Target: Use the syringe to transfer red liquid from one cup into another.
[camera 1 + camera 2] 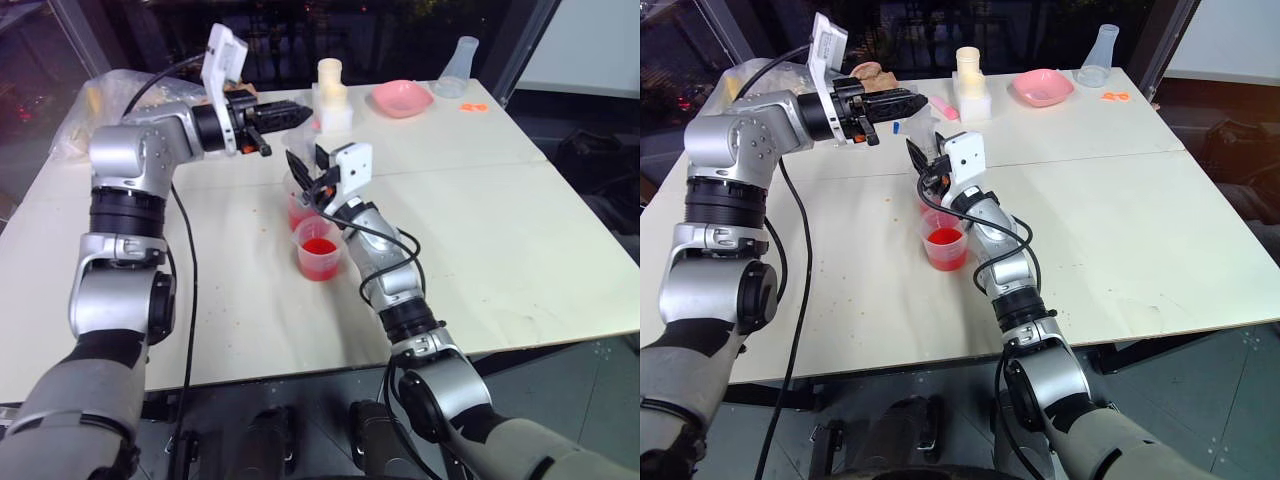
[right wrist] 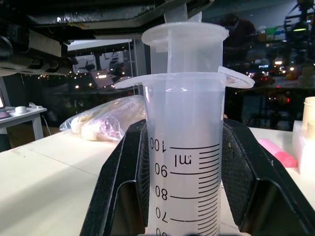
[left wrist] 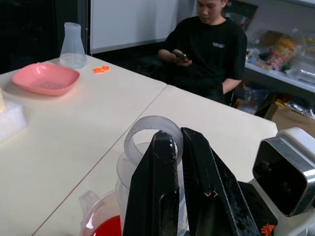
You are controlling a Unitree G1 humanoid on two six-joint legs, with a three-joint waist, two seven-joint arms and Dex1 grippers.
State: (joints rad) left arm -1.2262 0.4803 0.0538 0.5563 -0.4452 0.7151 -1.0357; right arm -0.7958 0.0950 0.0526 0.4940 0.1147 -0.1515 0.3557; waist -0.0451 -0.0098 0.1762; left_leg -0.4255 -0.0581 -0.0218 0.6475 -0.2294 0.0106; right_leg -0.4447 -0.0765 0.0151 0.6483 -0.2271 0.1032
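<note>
The syringe (image 2: 184, 162) stands upright with my right gripper (image 2: 183, 128) shut on its clear, scale-marked barrel. It hangs over the far cup (image 1: 297, 212) near the table's middle. Its white plunger (image 2: 184, 37) is pulled a short way out of the barrel. My left gripper (image 3: 178, 135) reaches in level from the left, shut on the ring handle above the plunger's disc. A second clear cup (image 1: 318, 255), nearer to me, holds red liquid (image 1: 319, 247). Red also shows low in the far cup. The syringe's tip is hidden behind the right gripper (image 1: 303, 172).
At the table's far side stand a pink bowl (image 1: 402, 97), a clear flask (image 1: 458, 68), a cream bottle on a white foam block (image 1: 331, 88) and a plastic bag (image 1: 85, 112). A seated person (image 3: 211, 44) is beyond the table's right edge.
</note>
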